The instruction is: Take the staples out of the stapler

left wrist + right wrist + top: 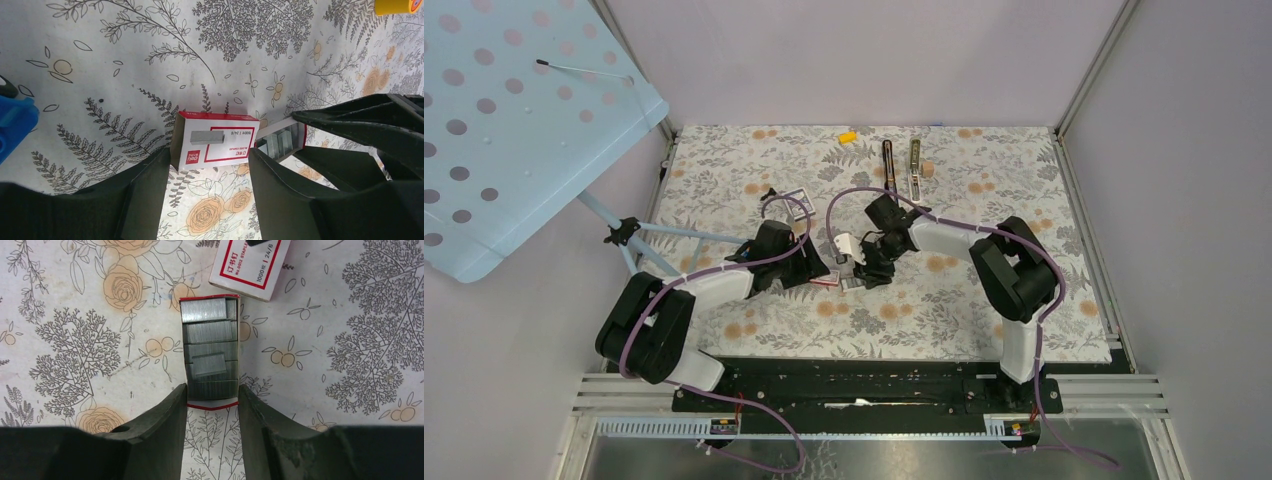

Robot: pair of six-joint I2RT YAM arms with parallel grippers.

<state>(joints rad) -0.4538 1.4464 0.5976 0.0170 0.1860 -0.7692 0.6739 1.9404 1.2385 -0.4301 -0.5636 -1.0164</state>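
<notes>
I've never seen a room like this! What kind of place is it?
Probably a robot testing booth, not a home: a left arm and right arm bolted side by side, plain walls in a metal frame, and a flowery mat holding a staple tray.

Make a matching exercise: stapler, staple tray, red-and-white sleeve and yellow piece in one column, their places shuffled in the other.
1. stapler
2. staple tray
3. red-and-white sleeve
4. yellow piece

A. near end between the right fingers
B. far end of the mat, metal rail beside black bar
C. at the tips of the left fingers
D. far edge, left of the stapler

Pairs: 1-B, 2-A, 3-C, 4-D
</notes>
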